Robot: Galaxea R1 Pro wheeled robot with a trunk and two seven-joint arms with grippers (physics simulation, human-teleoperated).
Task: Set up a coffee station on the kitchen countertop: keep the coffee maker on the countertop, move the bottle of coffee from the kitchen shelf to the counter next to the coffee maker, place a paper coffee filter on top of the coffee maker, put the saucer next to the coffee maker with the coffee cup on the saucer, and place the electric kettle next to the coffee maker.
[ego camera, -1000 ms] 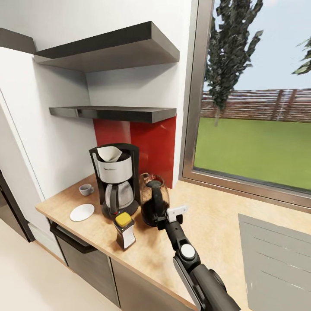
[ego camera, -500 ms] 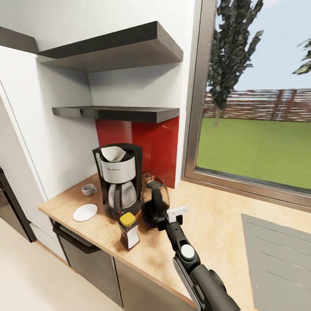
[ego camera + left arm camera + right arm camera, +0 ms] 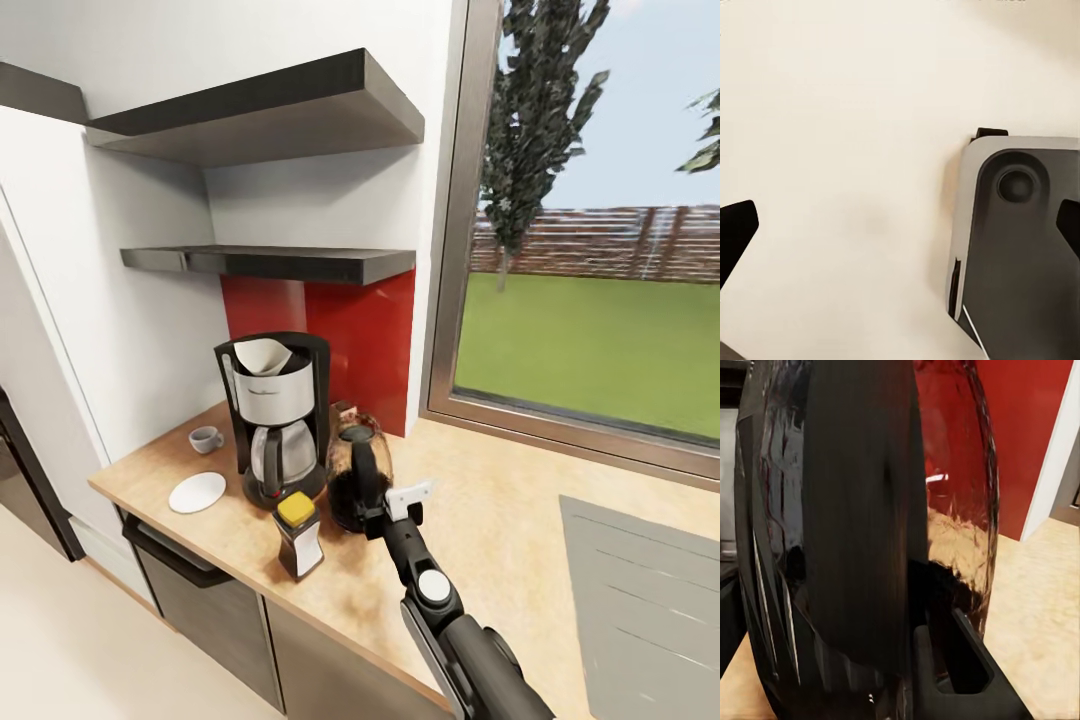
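Kettle placement is the step in hand, as I judge it. My right claw [image 3: 372, 512] is clenched on the handle of the electric kettle [image 3: 358, 470], which stands upright on the bench [image 3: 480, 520] just right of the coffee maker [image 3: 272, 415]; I cannot tell whether its base is fully seated or a shade clear of the surface. In the right wrist view the electric kettle's [image 3: 862, 532] dark handle and glass body sit directly before the camera, with the red backsplash [image 3: 1027, 427] beyond. My left claw [image 3: 900, 225] is released, fingers spread wide over a pale surface. The paper coffee filter [image 3: 262, 352] already lies on top of the coffee maker, and the bottle of coffee [image 3: 298, 535] stands near its front. The coffee cup [image 3: 206, 439] rests on the bench far-left of the maker, apart from the saucer [image 3: 197, 492], which lies empty nearer the edge. Next move, in my judgement: confirm the kettle is seated, release the handle and withdraw straight back without tipping it or brushing the bottle; then set the cup on the saucer.
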